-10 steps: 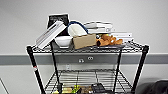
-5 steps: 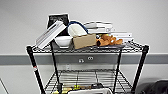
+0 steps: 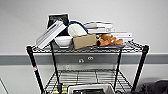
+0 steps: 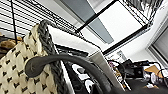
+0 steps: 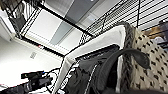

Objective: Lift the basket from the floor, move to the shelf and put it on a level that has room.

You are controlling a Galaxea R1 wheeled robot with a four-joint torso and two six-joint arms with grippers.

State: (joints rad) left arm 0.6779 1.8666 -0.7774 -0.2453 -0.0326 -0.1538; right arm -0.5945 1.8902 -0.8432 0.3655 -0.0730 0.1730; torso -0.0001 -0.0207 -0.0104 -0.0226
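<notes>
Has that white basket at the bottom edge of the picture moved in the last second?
Yes. The basket now shows just in front of the rack's middle tier, lower than its top tier; a second ago it showed nowhere below that tier.

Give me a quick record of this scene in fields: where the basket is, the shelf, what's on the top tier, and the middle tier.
basket: cream woven basket at the bottom edge of the head view, in front of the rack
shelf: black wire rack against a pale wall
top tier: books, white bowl, cardboard box, orange toy
middle tier: wire grid, bare where visible
claws: both gripping the basket
</notes>
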